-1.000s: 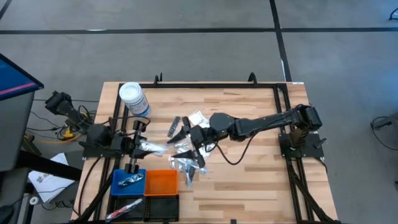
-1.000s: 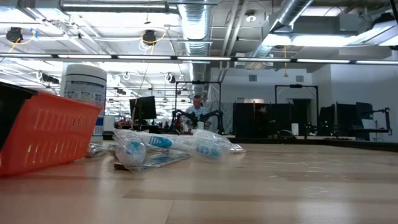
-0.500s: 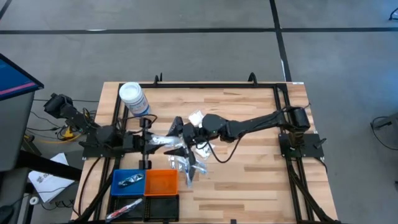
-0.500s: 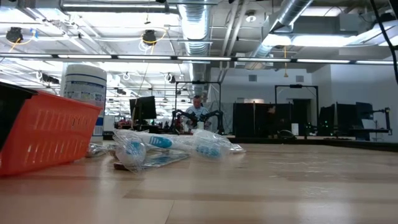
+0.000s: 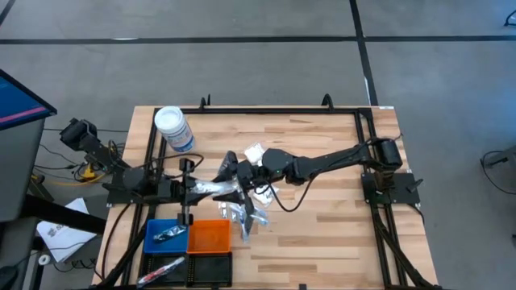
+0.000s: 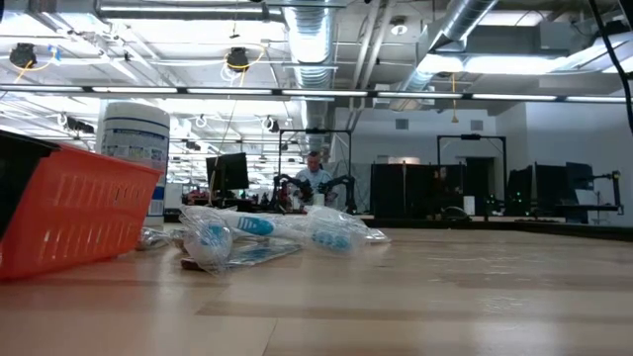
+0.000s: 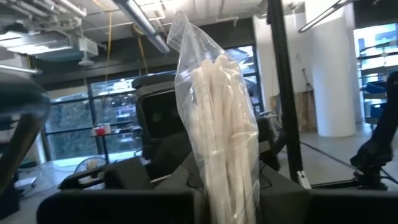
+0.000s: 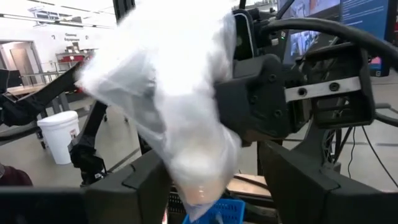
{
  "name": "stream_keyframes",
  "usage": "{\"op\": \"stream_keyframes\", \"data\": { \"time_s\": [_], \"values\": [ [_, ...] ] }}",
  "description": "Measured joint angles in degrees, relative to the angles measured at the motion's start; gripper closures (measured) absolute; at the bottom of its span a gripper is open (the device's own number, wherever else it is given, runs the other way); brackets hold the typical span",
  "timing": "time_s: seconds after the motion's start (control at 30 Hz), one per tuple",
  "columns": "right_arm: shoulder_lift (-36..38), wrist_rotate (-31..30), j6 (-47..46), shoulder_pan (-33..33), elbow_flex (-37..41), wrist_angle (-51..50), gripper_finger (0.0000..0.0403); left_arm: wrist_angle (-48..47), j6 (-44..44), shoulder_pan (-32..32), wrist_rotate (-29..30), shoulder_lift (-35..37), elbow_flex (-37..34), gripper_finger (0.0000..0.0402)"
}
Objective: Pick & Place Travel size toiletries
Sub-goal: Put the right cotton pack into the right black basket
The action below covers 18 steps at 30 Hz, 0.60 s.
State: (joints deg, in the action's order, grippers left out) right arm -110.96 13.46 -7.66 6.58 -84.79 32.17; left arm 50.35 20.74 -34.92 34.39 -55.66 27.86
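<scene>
A clear packet of white sticks [image 5: 216,188] [image 7: 217,118] [image 8: 180,106] hangs in the air between the two grippers. My left gripper [image 5: 196,188] is shut on one end of it. My right gripper [image 5: 234,181] [image 8: 214,193] is open, with a finger on either side of the packet's other end; I cannot tell whether they touch it. More wrapped toiletries lie in a pile [image 5: 240,213] [image 6: 267,232] on the table below, and a white packet [image 5: 255,151] lies farther back. My left gripper pinches the packet's end [image 7: 227,193] between its two fingers, coming level from the table's left. The packet is lifted clear of the table. It sticks out past the fingertips toward the right gripper.
A white-lidded jar [image 5: 172,129] [image 6: 134,133] stands at the far left. A blue tray [image 5: 167,234] holding an item, an orange tray [image 5: 210,236] [image 6: 69,213] and a black tray [image 5: 208,264] sit at the near left edge. Bare wood [image 5: 322,225] lies to the right.
My left gripper has carried the packet toward the table's right, away from the left edge. My right gripper has moved toward the table's left, up to the packet, so its fingers now stand around the packet's free end.
</scene>
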Motion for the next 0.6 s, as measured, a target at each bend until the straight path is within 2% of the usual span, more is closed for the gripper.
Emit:
{"op": "stream_keyframes", "data": {
  "time_s": [0.1,0.33,0.4,0.5,0.6],
  "values": [
    [0.00,0.00,-0.11,0.04,0.00,0.01,0.0229,0.02,-0.01,0.00,0.18,0.00,0.00,0.0374],
    [0.00,0.03,2.83,0.65,0.00,-0.39,0.0382,-0.02,-0.19,-0.04,0.14,0.00,0.00,0.0357],
    [0.00,-0.07,3.39,0.88,0.00,-0.41,0.0387,-0.22,-0.21,-0.49,0.09,0.00,0.00,0.0356],
    [0.00,0.00,3.15,0.91,0.00,-1.35,0.0369,-0.91,-0.12,-2.13,0.53,0.00,0.00,0.0356],
    [0.00,0.08,2.76,0.91,-0.02,-2.60,0.0370,-1.90,0.01,-4.61,2.95,0.37,0.00,0.0352]
  ]
}}
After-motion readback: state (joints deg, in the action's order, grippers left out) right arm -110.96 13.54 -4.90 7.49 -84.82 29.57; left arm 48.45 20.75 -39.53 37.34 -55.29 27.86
